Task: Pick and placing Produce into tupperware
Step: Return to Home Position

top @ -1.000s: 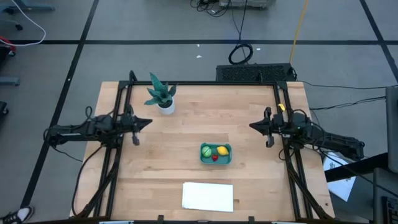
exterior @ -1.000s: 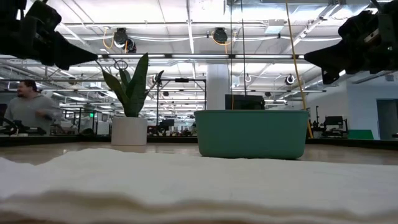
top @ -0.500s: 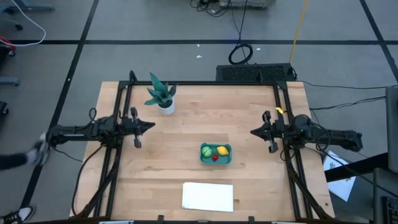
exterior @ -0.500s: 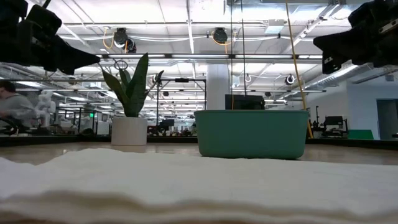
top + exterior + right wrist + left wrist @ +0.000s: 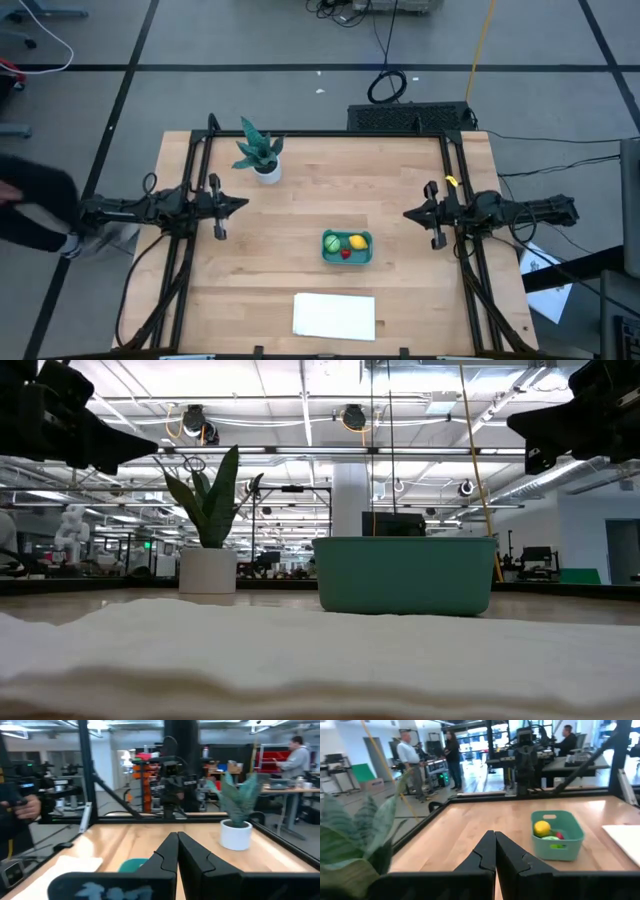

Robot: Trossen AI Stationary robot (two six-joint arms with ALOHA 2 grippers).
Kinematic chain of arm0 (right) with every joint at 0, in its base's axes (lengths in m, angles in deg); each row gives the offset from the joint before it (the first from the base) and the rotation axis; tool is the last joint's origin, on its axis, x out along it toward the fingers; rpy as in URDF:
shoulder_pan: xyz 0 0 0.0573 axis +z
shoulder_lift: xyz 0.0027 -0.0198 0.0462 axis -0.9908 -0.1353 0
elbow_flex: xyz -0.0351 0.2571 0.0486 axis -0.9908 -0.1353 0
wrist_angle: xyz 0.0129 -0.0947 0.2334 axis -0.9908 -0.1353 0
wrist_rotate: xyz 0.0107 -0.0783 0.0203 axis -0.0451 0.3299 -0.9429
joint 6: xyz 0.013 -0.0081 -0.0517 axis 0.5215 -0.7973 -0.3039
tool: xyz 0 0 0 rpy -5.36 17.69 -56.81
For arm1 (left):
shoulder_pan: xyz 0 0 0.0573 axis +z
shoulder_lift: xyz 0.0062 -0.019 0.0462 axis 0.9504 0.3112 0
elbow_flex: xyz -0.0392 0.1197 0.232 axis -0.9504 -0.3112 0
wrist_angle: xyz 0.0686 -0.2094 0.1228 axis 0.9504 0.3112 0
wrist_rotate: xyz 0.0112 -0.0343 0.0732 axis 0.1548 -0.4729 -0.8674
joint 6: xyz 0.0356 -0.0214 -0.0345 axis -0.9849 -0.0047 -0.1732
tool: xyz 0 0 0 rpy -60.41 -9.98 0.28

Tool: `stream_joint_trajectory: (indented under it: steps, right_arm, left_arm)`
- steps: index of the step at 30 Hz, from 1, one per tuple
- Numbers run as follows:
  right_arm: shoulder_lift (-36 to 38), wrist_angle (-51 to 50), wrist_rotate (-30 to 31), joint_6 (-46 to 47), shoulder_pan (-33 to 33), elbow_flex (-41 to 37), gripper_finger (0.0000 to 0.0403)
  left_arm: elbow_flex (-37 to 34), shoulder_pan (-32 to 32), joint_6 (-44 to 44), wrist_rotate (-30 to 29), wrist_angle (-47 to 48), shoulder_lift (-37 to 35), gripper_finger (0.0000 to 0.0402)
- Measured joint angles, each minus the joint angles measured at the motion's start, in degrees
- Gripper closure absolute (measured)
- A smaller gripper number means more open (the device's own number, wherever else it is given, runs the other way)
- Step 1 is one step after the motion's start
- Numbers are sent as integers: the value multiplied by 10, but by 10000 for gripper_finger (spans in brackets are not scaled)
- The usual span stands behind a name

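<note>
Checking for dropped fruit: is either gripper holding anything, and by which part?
Nothing is held. The left gripper and right gripper are both shut on nothing, at the table's sides, away from the teal-blue plastic container.

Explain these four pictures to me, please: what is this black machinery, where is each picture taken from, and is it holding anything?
It is a robot with two dark arms at a wooden table. One picture looks straight down from above; one sits at tabletop height; two come from cameras on the arms' wrists, looking past their own fingers. The left gripper and right gripper hang at opposite sides of the table, both shut and holding nothing. On the table stand a potted plant, a flat white rectangle and a teal tupperware. Inside it lie three toy fruits: a green piece, a yellow lemon and a red strawberry. The people seen in the wrist pictures are in the room beyond.
</note>
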Motion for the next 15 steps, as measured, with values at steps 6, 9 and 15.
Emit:
stream_joint_trajectory:
  steps: [6,9,15]
  right_arm:
    - [0,-1,-1,-12,17,3,403]
    - [0,-1,-1,-14,18,3,403]
    - [0,24,-5,-20,18,3,403]
  left_arm:
    - [0,-12,-3,0,2,0,401]
    - [0,-12,-1,0,-1,0,401]
    - [0,-12,4,1,9,0,397]
